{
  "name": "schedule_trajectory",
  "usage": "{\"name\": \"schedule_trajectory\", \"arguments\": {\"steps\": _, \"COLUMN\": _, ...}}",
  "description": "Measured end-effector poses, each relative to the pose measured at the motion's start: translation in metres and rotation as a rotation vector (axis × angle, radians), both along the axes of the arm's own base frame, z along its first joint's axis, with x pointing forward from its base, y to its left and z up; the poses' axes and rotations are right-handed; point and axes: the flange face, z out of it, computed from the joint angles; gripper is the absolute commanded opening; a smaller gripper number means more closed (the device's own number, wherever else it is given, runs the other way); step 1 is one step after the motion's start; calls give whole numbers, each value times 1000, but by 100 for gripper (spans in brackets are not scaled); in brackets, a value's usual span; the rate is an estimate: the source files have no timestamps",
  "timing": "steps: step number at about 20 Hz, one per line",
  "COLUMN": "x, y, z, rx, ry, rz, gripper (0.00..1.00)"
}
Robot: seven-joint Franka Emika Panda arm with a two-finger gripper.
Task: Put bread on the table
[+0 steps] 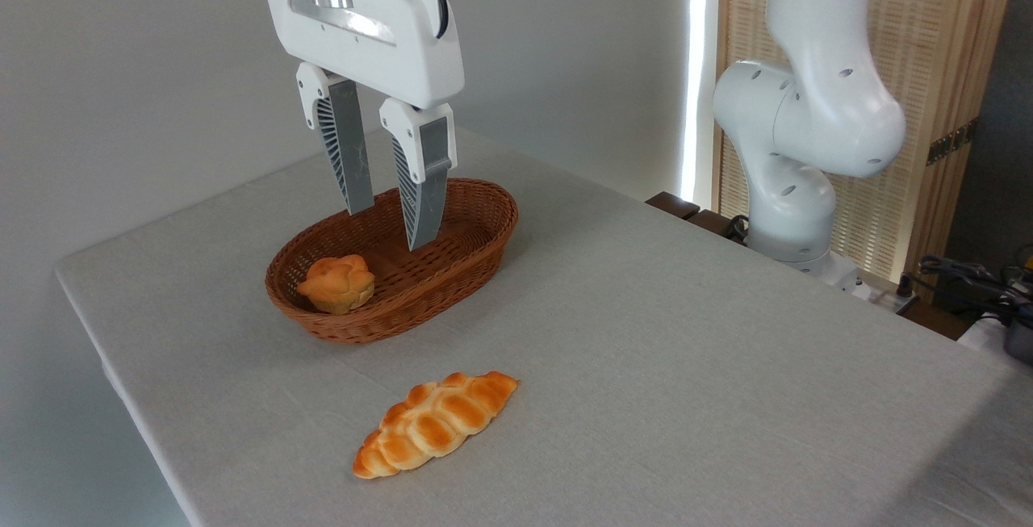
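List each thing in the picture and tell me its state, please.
braided bread: lying flat on the table, outside the basket, not held.
gripper: open, empty, hanging over the basket.
wicker basket: upright on the table, holding one bun.
small bun: sitting at the basket's left end.
table: covered with grey cloth.

A light grey cloth-covered counter (686, 333) carries a brown wicker basket (452, 269) toward its far left. A braided golden loaf (436, 424) lies directly on the cloth, near the front edge.

A plain grey wall (121, 67) meets a slatted wooden screen (944, 43).
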Motion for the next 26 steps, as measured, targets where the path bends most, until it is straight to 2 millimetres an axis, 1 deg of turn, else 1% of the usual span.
{"name": "schedule_trajectory", "arguments": {"steps": 5, "x": -1, "y": -3, "z": -7, "rx": 1, "ry": 16, "rz": -6, "gripper": 100}}
{"name": "schedule_trajectory", "arguments": {"steps": 17, "x": -4, "y": -2, "z": -6, "rx": 1, "ry": 13, "rz": -6, "gripper": 100}}
{"name": "schedule_trajectory", "arguments": {"steps": 26, "x": -6, "y": 3, "z": -7, "rx": 5, "ry": 31, "rz": -50, "gripper": 100}}
